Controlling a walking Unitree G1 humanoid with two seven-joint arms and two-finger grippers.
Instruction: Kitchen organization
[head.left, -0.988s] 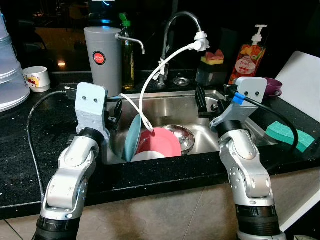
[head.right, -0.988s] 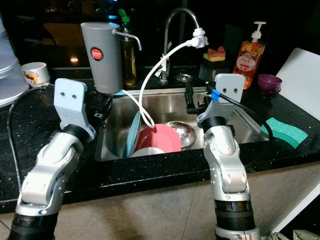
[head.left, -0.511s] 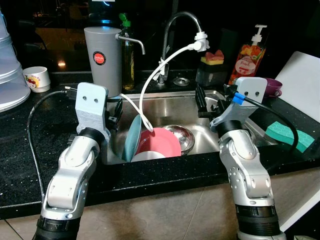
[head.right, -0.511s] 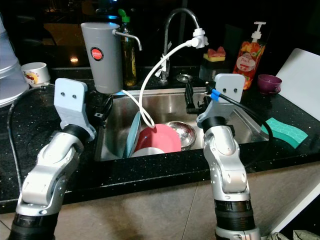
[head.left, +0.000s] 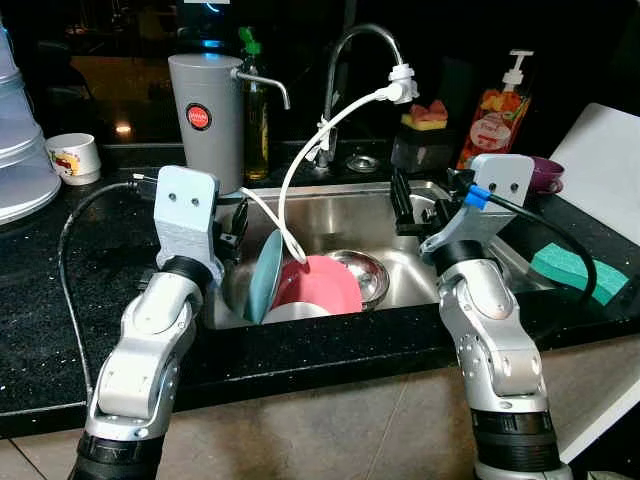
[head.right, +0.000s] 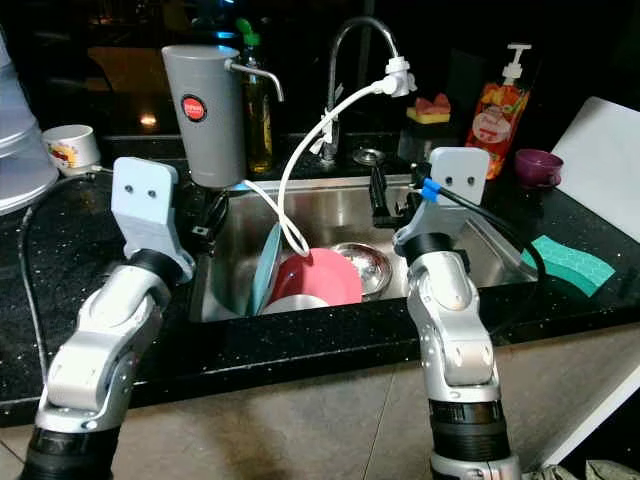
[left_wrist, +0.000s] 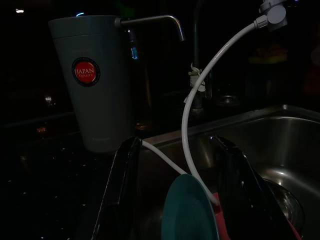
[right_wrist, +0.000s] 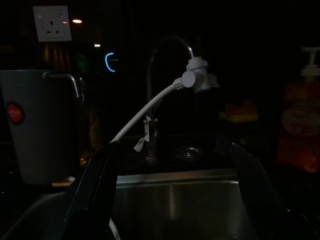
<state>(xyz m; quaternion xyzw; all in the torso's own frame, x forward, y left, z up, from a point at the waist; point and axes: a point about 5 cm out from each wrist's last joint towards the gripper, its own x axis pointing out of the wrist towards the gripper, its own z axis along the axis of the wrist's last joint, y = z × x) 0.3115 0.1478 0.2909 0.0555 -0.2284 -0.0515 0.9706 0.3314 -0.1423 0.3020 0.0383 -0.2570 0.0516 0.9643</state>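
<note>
Nudged slightly right since a moment ago, the left end effector (left_wrist: 175, 200) hangs empty with fingers spread at the sink's (head.left: 500, 262) left edge above the teal plate (head.left: 264, 275) and pink plate (head.left: 325, 285), while the right end effector (right_wrist: 175, 200), also spread and empty, holds over the sink's right side.

A speckled black stone countertop (head.left: 60, 330) is seen running across a dim kitchen, with a stainless steel sink basin (head.left: 350, 215) set into it. Beige tiles (head.left: 330, 430) are shown below the counter's front edge. The area behind the counter is left almost black, broken by small reflected lights (head.left: 124, 128). A white wall socket (right_wrist: 52, 23) is made out on the dark back wall, with a curved blue glow (right_wrist: 110, 62) near it.
</note>
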